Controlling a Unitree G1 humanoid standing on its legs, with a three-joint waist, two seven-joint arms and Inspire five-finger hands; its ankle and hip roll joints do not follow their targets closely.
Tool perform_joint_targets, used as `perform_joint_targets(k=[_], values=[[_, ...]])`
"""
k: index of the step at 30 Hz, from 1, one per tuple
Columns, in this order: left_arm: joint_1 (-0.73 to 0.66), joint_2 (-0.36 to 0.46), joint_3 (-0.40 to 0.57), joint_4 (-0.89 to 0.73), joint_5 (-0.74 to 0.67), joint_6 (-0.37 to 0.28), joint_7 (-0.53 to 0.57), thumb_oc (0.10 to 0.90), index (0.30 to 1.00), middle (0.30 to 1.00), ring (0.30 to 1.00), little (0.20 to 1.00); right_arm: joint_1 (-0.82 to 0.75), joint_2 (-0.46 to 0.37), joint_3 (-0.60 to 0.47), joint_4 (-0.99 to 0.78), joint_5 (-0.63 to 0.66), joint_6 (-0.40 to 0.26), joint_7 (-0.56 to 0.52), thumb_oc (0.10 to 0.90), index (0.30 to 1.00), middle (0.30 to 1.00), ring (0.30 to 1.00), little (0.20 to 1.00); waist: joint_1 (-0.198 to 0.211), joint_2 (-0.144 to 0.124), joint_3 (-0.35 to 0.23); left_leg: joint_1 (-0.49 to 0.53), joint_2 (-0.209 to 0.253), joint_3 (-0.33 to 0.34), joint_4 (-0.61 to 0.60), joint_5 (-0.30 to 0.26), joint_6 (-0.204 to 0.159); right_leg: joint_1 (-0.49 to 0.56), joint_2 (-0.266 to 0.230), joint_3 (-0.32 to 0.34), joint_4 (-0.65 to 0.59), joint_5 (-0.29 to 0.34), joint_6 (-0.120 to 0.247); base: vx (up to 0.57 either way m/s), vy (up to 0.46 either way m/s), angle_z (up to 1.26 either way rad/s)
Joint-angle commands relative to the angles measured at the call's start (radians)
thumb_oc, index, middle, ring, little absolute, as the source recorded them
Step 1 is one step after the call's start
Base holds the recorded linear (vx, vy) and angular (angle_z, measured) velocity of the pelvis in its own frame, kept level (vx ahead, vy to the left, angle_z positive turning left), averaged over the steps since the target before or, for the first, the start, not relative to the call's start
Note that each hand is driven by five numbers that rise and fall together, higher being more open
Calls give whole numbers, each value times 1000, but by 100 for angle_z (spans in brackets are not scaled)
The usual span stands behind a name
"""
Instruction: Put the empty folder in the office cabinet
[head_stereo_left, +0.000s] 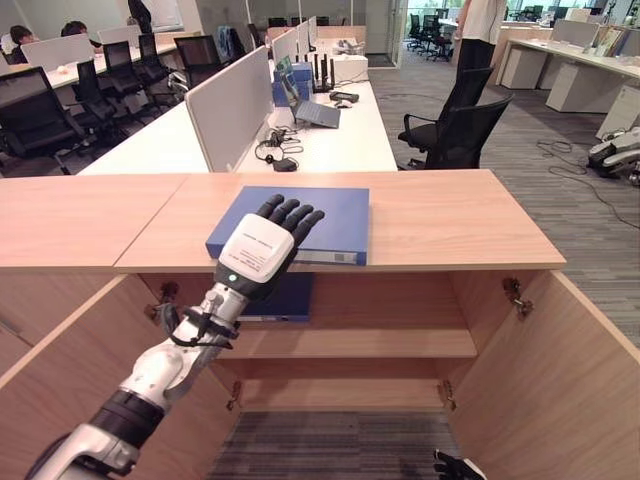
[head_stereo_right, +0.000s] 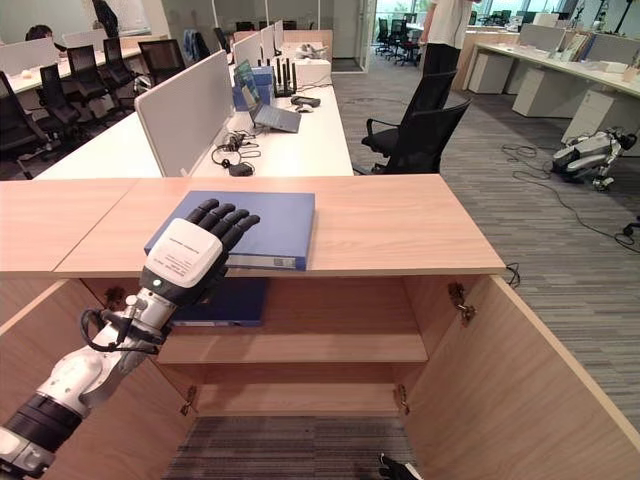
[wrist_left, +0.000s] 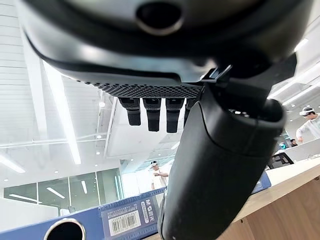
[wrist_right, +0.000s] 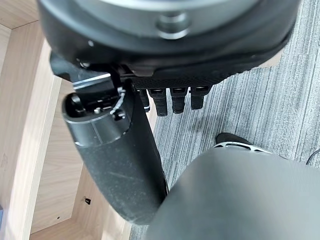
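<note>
Two folders (head_stereo_left: 330, 215) (head_stereo_left: 285, 300), one cabinet (head_stereo_left: 400, 345).

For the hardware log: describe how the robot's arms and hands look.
The left arm is silver-grey with black bands and a looping black cable at the wrist. The left hand has dark fingers and a white back plate with a small green dot. The right hand is dark, with textured palm.

The folder (head_stereo_left: 320, 222) is blue, the cabinet (head_stereo_left: 450, 215) light wood, the carpet (head_stereo_left: 330, 445) grey-striped, and the left hand (head_stereo_left: 268, 240) black with a white back.
</note>
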Motion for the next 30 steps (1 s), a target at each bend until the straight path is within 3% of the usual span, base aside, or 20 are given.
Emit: perform_joint_targets(k=[1,8,30], values=[[-271,-17,4,49,-19,52,46,800,900,900,900,900,-58,-27,32,18,-25,-13,-13,800,900,900,900,900,-7,-2,15,68,-28,-18,-2,-135,-8,80,1,14,11,-153,68,0,0,0],[-296,-87,-5,123,-69,69,44,800,900,900,900,900,-61,-32,25,14,-24,-8,-19,800,900,900,900,900,-19,-8,17,72,-27,-12,-2,-137,-7,80,2,21,11,-153,67,3,1,0],[-340,-156,-31,247,-133,95,33,800,900,900,900,900,-57,-32,27,18,-35,-6,-26,800,900,900,900,900,-38,-16,14,84,-24,6,-2,-144,-3,80,2,38,11,-150,68,1,0,0]])
